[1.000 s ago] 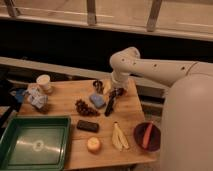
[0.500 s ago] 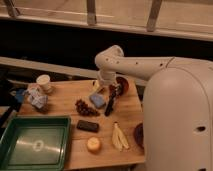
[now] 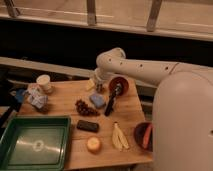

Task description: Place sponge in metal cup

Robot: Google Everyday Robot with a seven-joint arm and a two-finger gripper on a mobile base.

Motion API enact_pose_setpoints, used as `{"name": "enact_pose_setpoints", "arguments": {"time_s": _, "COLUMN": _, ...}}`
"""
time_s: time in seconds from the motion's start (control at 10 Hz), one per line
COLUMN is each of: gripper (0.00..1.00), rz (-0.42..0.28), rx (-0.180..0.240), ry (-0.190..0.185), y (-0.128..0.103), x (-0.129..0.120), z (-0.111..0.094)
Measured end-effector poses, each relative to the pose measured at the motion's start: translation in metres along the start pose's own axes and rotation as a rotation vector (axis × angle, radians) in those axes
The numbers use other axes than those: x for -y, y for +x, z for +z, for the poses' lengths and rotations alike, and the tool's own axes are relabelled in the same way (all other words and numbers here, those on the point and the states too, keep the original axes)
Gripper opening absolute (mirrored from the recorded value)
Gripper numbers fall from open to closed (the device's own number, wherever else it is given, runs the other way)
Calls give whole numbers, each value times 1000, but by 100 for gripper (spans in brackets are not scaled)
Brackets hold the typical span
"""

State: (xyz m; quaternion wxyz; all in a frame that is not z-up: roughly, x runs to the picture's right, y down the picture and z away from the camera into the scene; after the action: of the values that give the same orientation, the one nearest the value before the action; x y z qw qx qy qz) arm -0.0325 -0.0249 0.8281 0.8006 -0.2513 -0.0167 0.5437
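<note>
The light-blue sponge [image 3: 97, 100] lies on the wooden table [image 3: 60, 107], near its middle toward the back. My gripper [image 3: 97, 87] hangs from the white arm [image 3: 135, 67] just behind the sponge, well above the table near its back edge. It is apart from the sponge and holds nothing that I can see. The metal cup is hidden behind the gripper.
A red bowl [image 3: 120, 84] with a black utensil [image 3: 110, 104] sits right of the sponge. Dark grapes [image 3: 85, 108], a flat black block [image 3: 87, 125], a round yellow item [image 3: 93, 144], a banana [image 3: 118, 136], a white paper cup [image 3: 44, 81], a crumpled bag [image 3: 35, 98], a green tray [image 3: 32, 142].
The arm has swung left, bringing the gripper from right of the red bowl to just behind the sponge. The sponge has not moved.
</note>
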Motion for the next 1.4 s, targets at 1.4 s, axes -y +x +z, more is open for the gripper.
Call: {"name": "enact_pose_setpoints", "arguments": {"time_s": 1.4, "gripper": 80, "rz": 2, "rx": -199, "ry": -3, "y": 10, "x": 8, "z": 86}}
